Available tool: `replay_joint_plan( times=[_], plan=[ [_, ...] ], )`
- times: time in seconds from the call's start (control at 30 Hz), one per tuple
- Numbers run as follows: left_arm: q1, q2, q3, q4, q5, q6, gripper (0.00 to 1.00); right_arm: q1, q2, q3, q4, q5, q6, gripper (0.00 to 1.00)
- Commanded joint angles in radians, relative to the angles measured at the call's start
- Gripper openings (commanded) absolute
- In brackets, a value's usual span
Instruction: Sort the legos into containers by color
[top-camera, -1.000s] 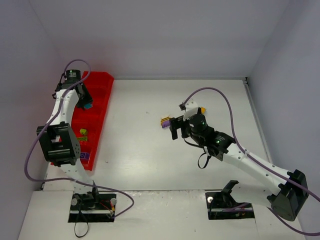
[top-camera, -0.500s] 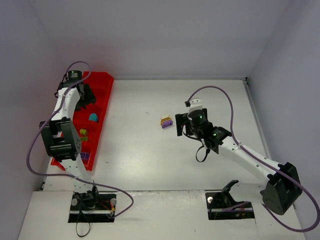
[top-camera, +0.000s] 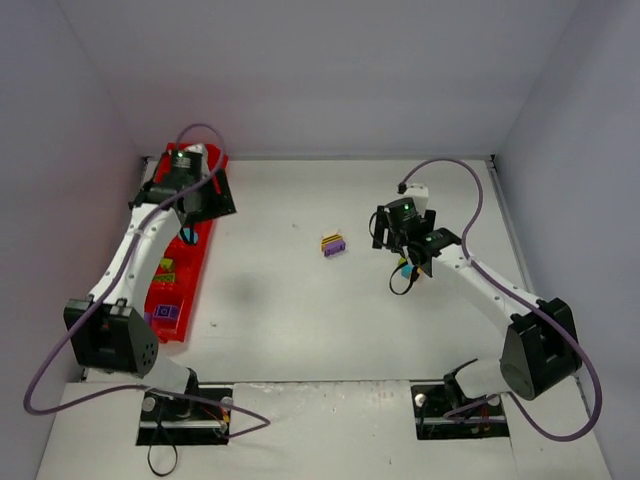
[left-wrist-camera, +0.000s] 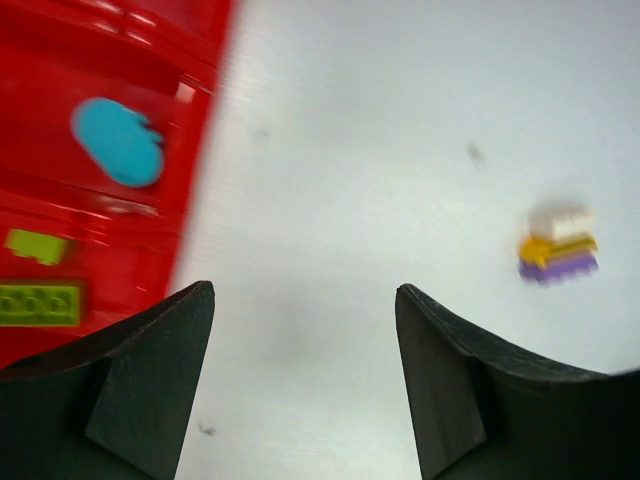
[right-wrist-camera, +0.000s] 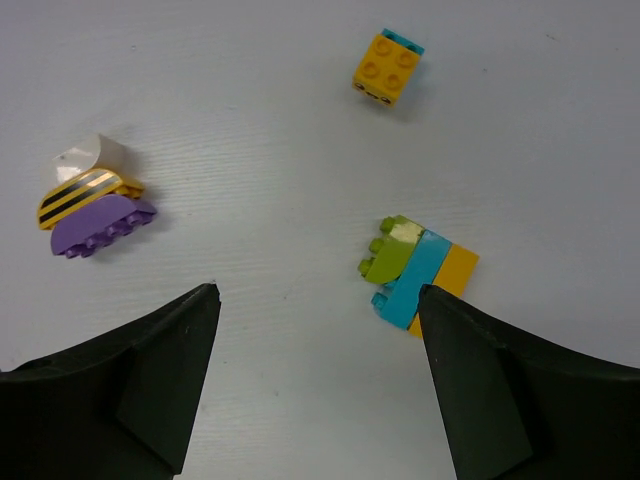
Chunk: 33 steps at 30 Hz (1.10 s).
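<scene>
The red tray (top-camera: 178, 290) of containers lies along the table's left side. In it sit a teal oval lego (left-wrist-camera: 118, 142), two lime green legos (left-wrist-camera: 38, 303) and a purple one (top-camera: 165, 312). My left gripper (left-wrist-camera: 305, 300) hangs open and empty just right of the tray's edge (left-wrist-camera: 120, 60). A white, yellow and purple stack (top-camera: 333, 244) lies mid-table. My right gripper (right-wrist-camera: 318, 292) is open above the table, with a lime, teal and orange stack (right-wrist-camera: 418, 272) by its right finger. A yellow brick on a teal one (right-wrist-camera: 386, 68) lies farther on.
White walls close the table in at the back and on both sides. The striped yellow and purple stack (right-wrist-camera: 90, 200) lies left of my right gripper. Purple cables loop above both arms.
My left gripper opened, left the teal lego in the tray and swung right, off the tray's edge. My right arm moved right, away from the purple stack, and its jaws narrowed slightly.
</scene>
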Motion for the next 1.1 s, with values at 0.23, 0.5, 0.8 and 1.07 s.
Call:
replay_joint_plan(
  times=[0.23,0.5,0.8,1.07],
  plan=[
    [-0.175,-0.225,-0.262,0.103,0.156,0.016,0.72,-0.133,0.069,0.055,-0.050,-0.014,0.041,0.75],
    [-0.179,-0.271,-0.331,0.115,0.208,0.031,0.74,-0.136,0.170,0.111,-0.013,-0.070,-0.074,0.62],
    [-0.179,-0.287,-0.350,0.095,0.226,0.034,0.74,-0.187,0.343,0.264,-0.013,-0.028,-0.062,0.59],
    [-0.177,-0.293,-0.360,0.090,0.236,0.034,0.74,-0.205,0.506,0.428,-0.076,0.028,0.137,0.56]
  ],
)
